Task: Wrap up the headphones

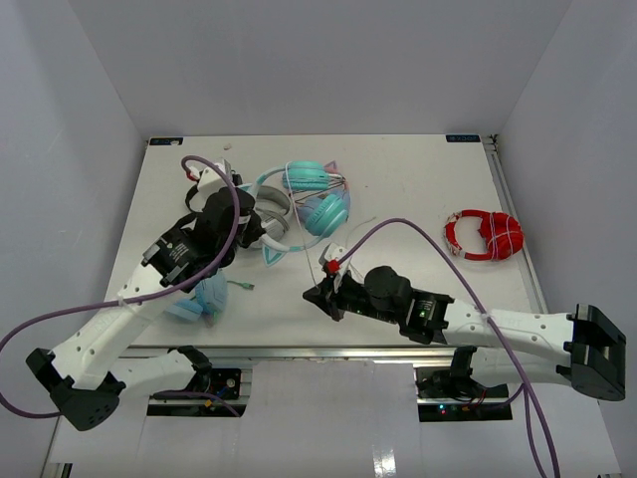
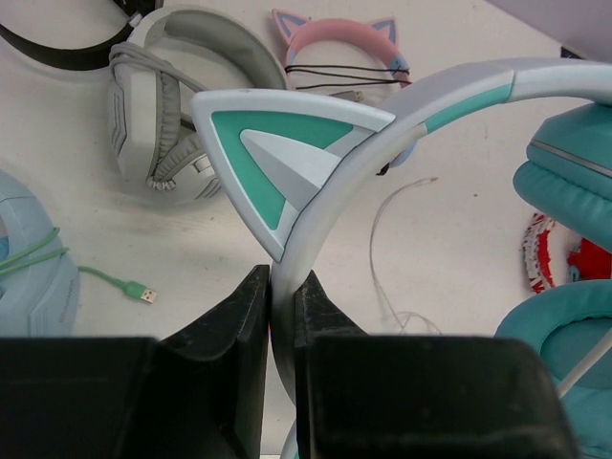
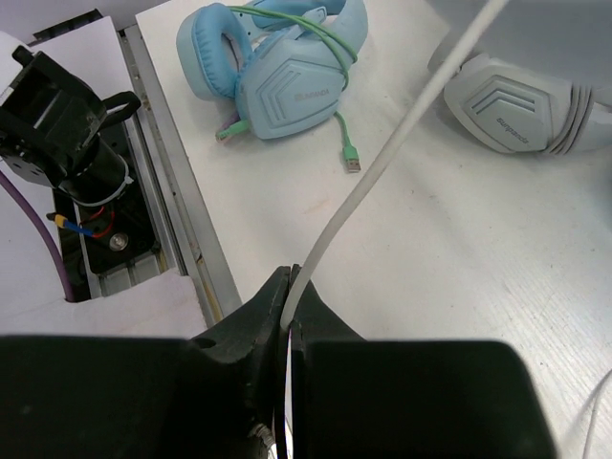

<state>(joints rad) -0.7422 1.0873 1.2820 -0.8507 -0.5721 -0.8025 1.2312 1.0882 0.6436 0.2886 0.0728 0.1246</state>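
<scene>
The headphones (image 1: 317, 197) with turquoise ear cups are held up above the table. My left gripper (image 2: 282, 298) is shut on their white headband just below a teal cat ear (image 2: 282, 158); the ear cups (image 2: 566, 182) show at the right of that view. In the top view the left gripper (image 1: 257, 237) is at the left of the pair. My right gripper (image 3: 290, 298) is shut on the thin white cable (image 3: 382, 163), which runs up and to the right from the jaws. In the top view the right gripper (image 1: 320, 293) is near the table's front edge.
A white-grey pair (image 2: 163, 115) and a pink cat-ear band (image 2: 339, 43) lie behind the headband. A light-blue pair (image 3: 277, 67) with a green cable (image 3: 344, 143) lies front left. A red pair of headphones lies at the right. The table's front rail (image 3: 172, 191) is close to the right gripper.
</scene>
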